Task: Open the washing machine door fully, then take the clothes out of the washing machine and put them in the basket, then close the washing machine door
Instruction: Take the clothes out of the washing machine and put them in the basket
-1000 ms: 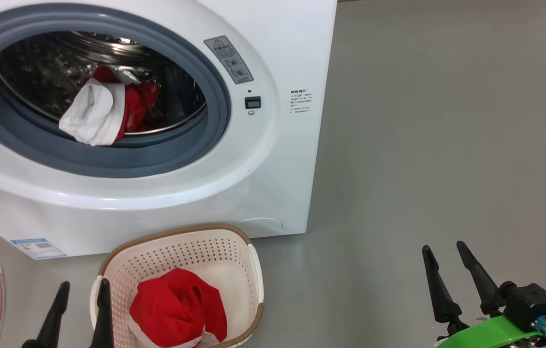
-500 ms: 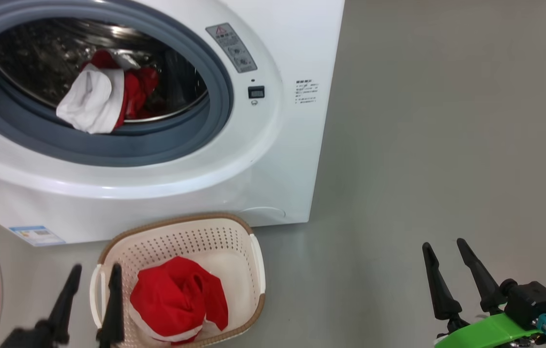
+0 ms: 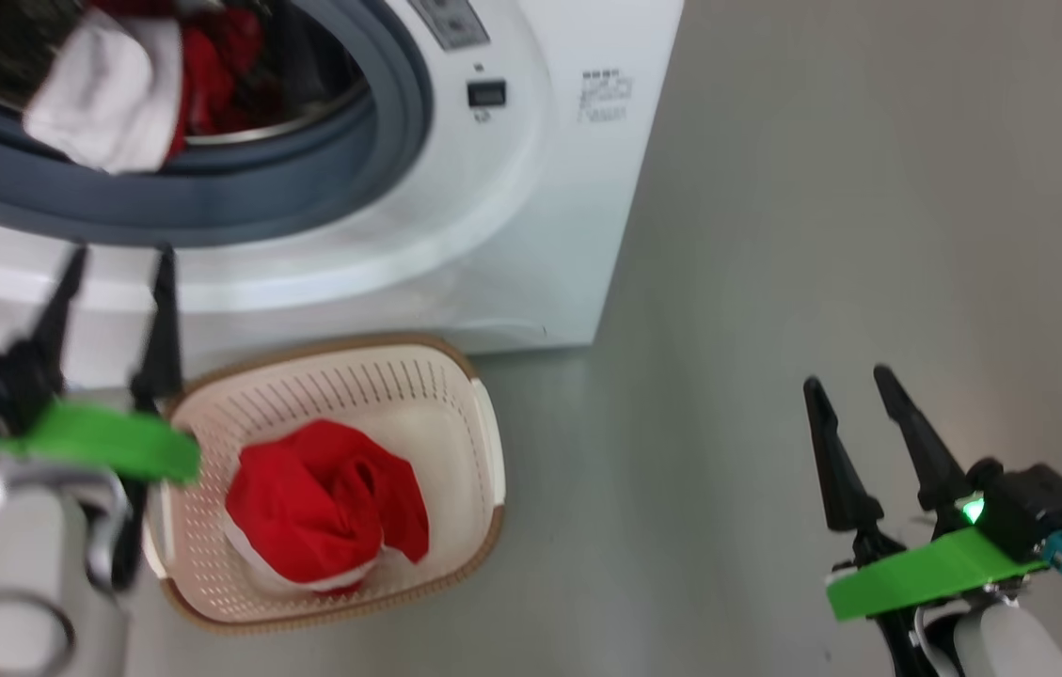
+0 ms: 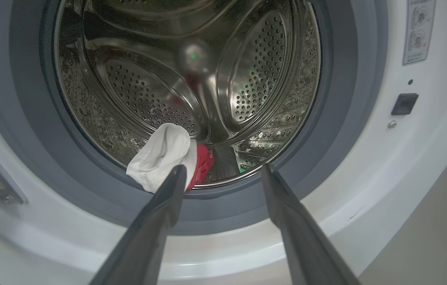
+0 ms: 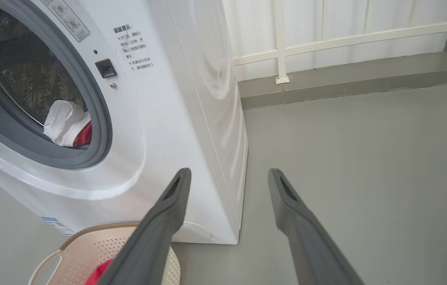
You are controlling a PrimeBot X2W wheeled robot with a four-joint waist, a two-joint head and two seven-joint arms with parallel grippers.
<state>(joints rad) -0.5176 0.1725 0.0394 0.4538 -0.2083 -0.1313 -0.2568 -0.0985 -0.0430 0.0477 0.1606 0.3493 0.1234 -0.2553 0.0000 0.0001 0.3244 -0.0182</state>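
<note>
Left wrist view: my left claw, spread, faces the clothes at the drum lip. Soft, light and floppy, I reckon; I'd pinch the bunched white fold. My right claw is spread too.

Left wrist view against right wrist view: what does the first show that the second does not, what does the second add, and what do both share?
Left wrist view: the back wall and perforated ribs of the drum, beyond the open left gripper. Right wrist view: the basket, a white railing and the open right gripper. Both: the clothes at the drum's mouth and the grey rubber ring.
</note>
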